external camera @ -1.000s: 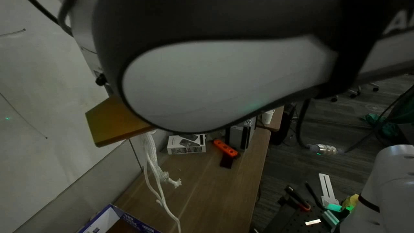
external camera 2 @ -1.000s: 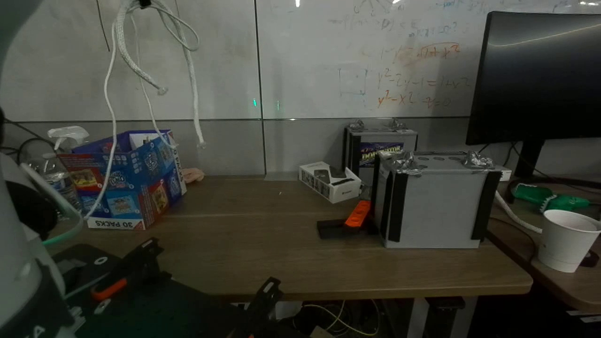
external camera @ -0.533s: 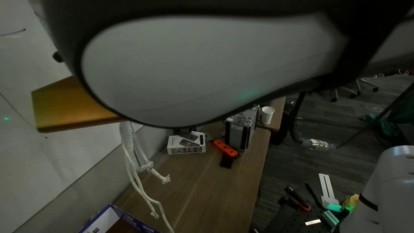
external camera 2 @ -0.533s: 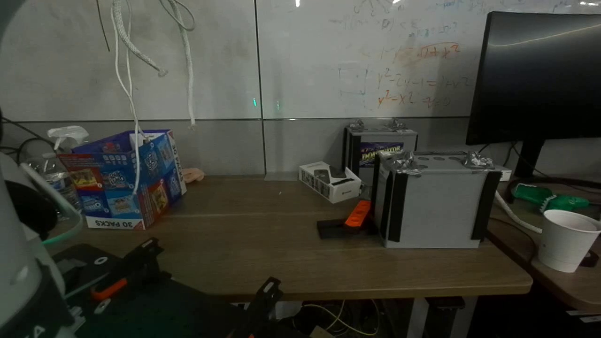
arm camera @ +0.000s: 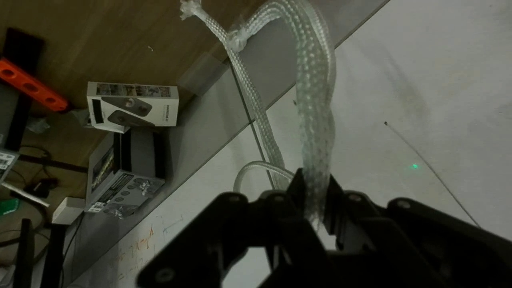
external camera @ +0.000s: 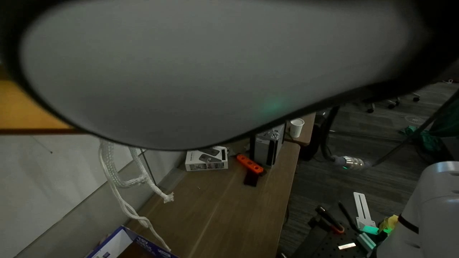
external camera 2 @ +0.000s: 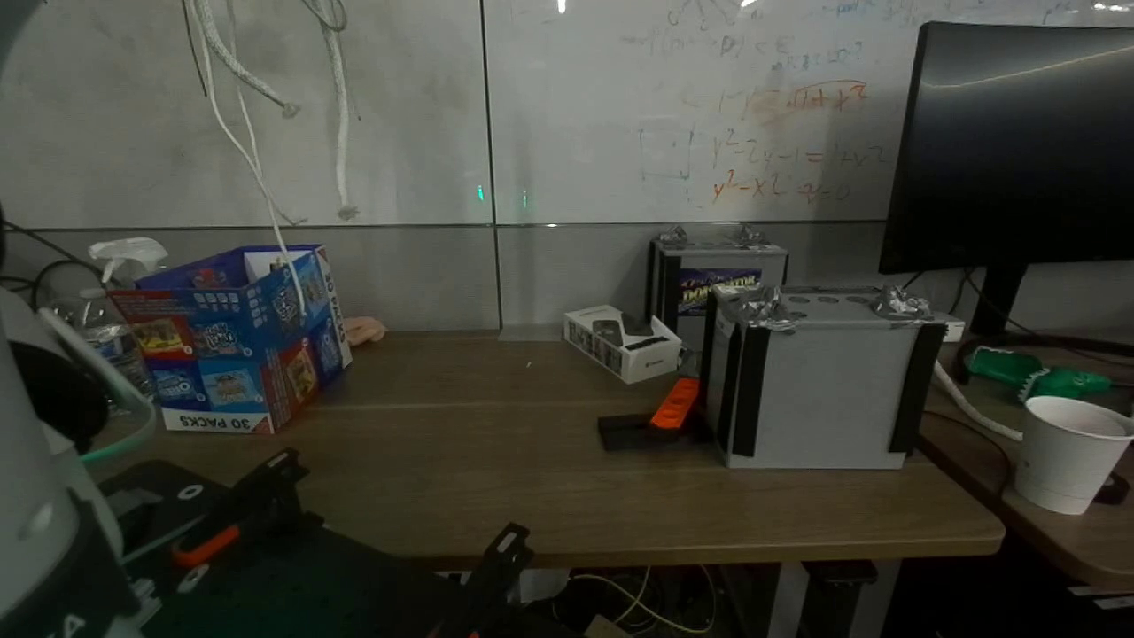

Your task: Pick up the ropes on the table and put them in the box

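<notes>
Wrist view: gripper (arm camera: 316,196) narrow, holding the white ropes (arm camera: 314,100) between its fingertips. A thick braid leaves the grip and bends over to a ragged end, which overlaps a second length, also frayed at its tip. A thin loop curls just left of the fingers.

Both exterior views: ropes hang in the air on the left side, ends at different heights. The arm (external camera: 200,79) fills the top of an exterior view and hides their upper part. Lowest cord end overlaps the front of the blue box (external camera 2: 230,354) in an exterior view; cannot tell whether they touch. Box is open-topped, lettering upside down, at the left end of the table (external camera 2: 496,496). Spray bottle (external camera 2: 128,257) and clear bottle (external camera 2: 111,341) on its left.

Far side, mid-table: white carton (external camera 2: 651,361). Nearer and to the right, an orange strip (external camera 2: 676,403) and a flat black piece (external camera 2: 631,432) lie together, just beside a grey case (external camera 2: 828,381); a similar case (external camera 2: 769,266) behind. Paper cup (external camera 2: 1072,452) near right; monitor (external camera 2: 1019,151) far right, before the whiteboard (external camera 2: 620,106).
</notes>
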Controlling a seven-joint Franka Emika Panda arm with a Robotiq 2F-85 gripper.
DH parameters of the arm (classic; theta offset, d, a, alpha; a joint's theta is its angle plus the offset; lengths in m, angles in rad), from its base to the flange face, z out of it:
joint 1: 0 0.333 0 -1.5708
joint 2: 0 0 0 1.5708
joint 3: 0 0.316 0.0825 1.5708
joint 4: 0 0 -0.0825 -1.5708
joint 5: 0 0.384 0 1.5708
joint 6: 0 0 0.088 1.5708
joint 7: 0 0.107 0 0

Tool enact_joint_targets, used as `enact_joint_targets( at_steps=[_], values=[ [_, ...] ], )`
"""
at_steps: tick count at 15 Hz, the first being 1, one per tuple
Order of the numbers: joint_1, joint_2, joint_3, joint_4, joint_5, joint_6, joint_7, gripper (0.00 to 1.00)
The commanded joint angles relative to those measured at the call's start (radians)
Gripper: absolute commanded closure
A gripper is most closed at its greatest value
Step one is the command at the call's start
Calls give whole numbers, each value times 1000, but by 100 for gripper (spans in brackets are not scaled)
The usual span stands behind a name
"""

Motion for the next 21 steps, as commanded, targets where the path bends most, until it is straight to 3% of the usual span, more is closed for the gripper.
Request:
enact_joint_targets(
  at_steps=[1, 6, 11, 14, 21],
  values=[
    [28, 19, 15, 10, 52, 35, 13, 91],
    [82, 100, 88, -2, 104, 49, 26, 91],
    [96, 208, 134, -13, 32, 119, 30, 91],
    [94, 259, 107, -10, 19, 145, -2, 91],
    [118, 354, -24, -6, 103, 185, -191, 91]
  ],
)
